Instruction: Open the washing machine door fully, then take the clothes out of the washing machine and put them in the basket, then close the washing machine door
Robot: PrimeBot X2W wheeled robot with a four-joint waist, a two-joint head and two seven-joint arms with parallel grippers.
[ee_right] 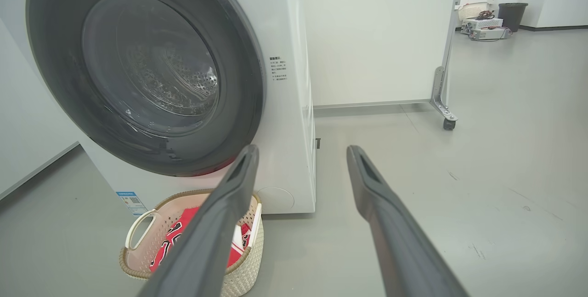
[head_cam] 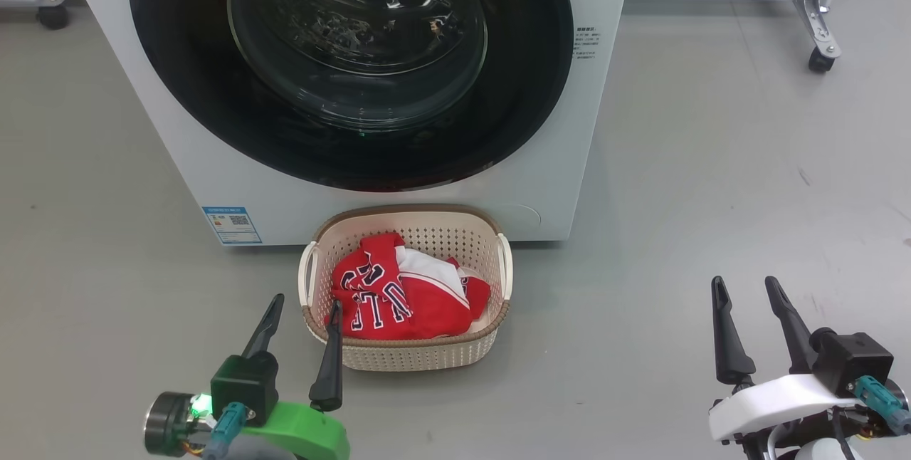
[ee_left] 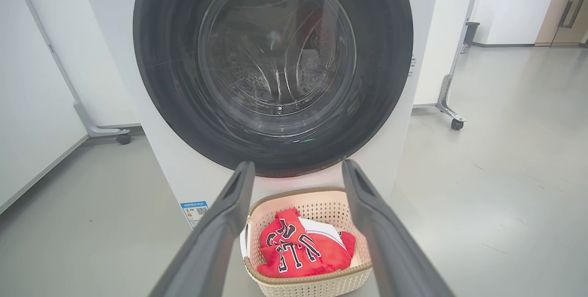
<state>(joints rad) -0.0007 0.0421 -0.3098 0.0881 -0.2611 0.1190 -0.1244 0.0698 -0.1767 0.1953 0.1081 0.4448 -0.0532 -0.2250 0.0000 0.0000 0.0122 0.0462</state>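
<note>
Door: the washing machine door (head_cam: 356,47) sits closed, flat against the washing machine (head_cam: 587,161). The perforated drum (ee_left: 248,76) shows through its glass.
Basket: the basket (head_cam: 420,357) stands on the grey floor (head_cam: 712,196), just in front of the machine's foot and below the door.
Clothes: the clothes (head_cam: 406,296) lie bundled inside the basket, red with a white panel, dark lettering facing up.
Left jaws: my left gripper (head_cam: 306,301) is released, fingers well apart, nothing between them. It hangs low at the basket's left end. In the head view the inner finger crosses the basket's rim; touching or not, I cannot tell.
Right jaws: my right gripper (head_cam: 745,282) is released, fingers apart, nothing held. It is over bare floor, well apart from the basket, on its right.
Sticker: blue label (head_cam: 231,225) on the machine's lower left front, near the basket.
Background: castered frame leg (head_cam: 822,33) behind the machine, to its right.
</note>
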